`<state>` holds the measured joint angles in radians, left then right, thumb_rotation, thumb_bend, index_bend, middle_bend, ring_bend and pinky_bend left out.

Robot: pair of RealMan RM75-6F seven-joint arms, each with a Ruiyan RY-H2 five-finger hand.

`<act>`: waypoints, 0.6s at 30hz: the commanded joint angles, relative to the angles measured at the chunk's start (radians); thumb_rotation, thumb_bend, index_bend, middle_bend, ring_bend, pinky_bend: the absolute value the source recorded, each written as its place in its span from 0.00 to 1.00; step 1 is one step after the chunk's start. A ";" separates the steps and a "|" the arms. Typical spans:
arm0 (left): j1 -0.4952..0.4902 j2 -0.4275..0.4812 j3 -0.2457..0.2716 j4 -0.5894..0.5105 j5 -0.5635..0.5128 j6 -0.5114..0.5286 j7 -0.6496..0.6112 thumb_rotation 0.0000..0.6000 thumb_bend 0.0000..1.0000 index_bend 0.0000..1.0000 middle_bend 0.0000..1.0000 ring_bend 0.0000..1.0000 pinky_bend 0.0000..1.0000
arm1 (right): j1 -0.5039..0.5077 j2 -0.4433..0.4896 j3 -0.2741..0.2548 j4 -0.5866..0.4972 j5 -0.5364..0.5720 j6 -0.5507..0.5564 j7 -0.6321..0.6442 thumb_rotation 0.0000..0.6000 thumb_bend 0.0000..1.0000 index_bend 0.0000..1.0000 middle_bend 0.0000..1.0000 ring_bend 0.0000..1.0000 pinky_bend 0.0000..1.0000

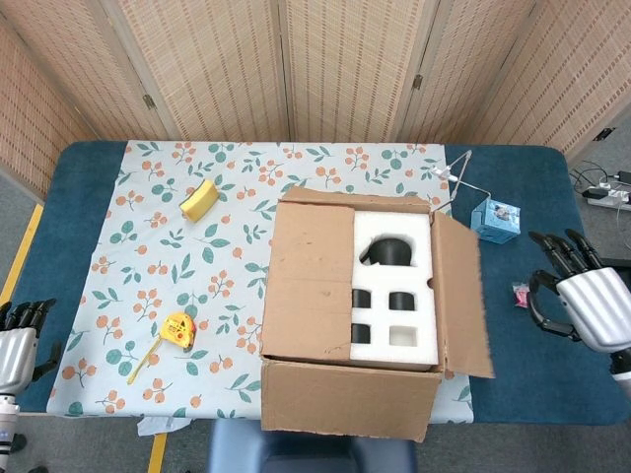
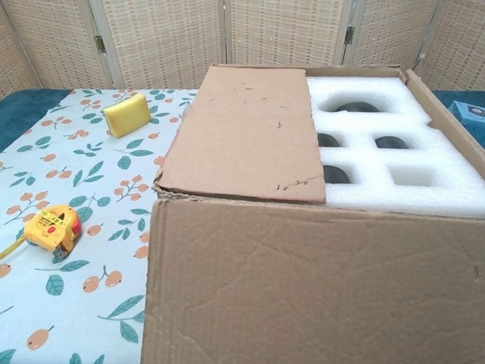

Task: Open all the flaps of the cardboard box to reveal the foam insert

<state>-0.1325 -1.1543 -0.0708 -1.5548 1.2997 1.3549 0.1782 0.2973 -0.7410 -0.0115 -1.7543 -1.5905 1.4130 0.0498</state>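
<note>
front flap (image 1: 345, 397): nearest the robot, hangs down the box front, already open.
left hand (image 1: 18, 340): low at the near-left table edge, well apart from the box; fingers look loosely curled, holds nothing, but how far open cannot be told.
right hand (image 1: 580, 296): off the box's right side near the frame edge, fingers spread and bent, holds nothing.
cardboard box (image 2: 318, 296): centre of the table, on the floral cloth.
left flap (image 1: 308, 279): only one closed; lies flat over the left half of the foam.
foam insert (image 1: 393, 289): right half exposed, dark cut-outs showing.
right flap (image 1: 460, 296): folded outward, open.
back flap (image 1: 357, 197): thin strip, looks open.
step in hand: open the left flap; judged best with the left hand, fingertips under its free inner edge at the foam, swing it out leftwards.
risk: dragging the box sideways.
measuring tape (image 1: 177, 330): left of the box, in the flap's landing zone maybe.
yellow sponge (image 1: 199, 200): far left, apart.
</note>
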 commanded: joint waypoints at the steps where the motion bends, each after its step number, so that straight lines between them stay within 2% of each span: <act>1: 0.001 -0.006 -0.006 0.005 -0.011 0.004 0.007 1.00 0.53 0.16 0.20 0.19 0.03 | -0.062 -0.045 0.004 0.070 0.015 0.079 0.047 0.15 0.63 0.38 0.04 0.08 0.00; 3: -0.007 -0.001 -0.010 -0.005 -0.018 -0.009 0.008 1.00 0.53 0.15 0.20 0.19 0.06 | -0.093 -0.088 0.022 0.117 0.039 0.136 -0.006 0.26 0.56 0.23 0.01 0.06 0.00; 5: -0.024 0.021 -0.013 -0.026 0.004 -0.021 0.011 1.00 0.53 0.12 0.20 0.17 0.08 | -0.126 -0.139 0.035 0.163 0.057 0.189 -0.051 0.27 0.48 0.15 0.00 0.05 0.00; 8: -0.060 0.081 -0.009 -0.076 0.096 -0.031 -0.005 1.00 0.53 0.06 0.21 0.19 0.12 | -0.158 -0.198 0.048 0.209 0.081 0.229 -0.062 0.28 0.46 0.14 0.00 0.05 0.00; 10: -0.086 0.131 -0.009 -0.118 0.165 -0.036 -0.028 1.00 0.53 0.02 0.25 0.26 0.19 | -0.171 -0.228 0.057 0.236 0.096 0.239 -0.043 0.28 0.46 0.14 0.00 0.05 0.00; 14: -0.160 0.241 -0.025 -0.243 0.313 -0.048 -0.006 1.00 0.57 0.02 0.50 0.57 0.55 | -0.187 -0.279 0.071 0.317 0.117 0.235 0.062 0.28 0.46 0.14 0.00 0.04 0.00; 18: -0.266 0.311 -0.061 -0.347 0.319 -0.175 -0.048 1.00 0.58 0.00 0.74 0.77 0.74 | -0.202 -0.300 0.083 0.387 0.132 0.229 0.163 0.32 0.46 0.13 0.00 0.05 0.00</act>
<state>-0.3155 -0.9085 -0.1032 -1.8276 1.6042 1.2677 0.1579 0.1117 -1.0158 0.0573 -1.4109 -1.4752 1.6416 0.1524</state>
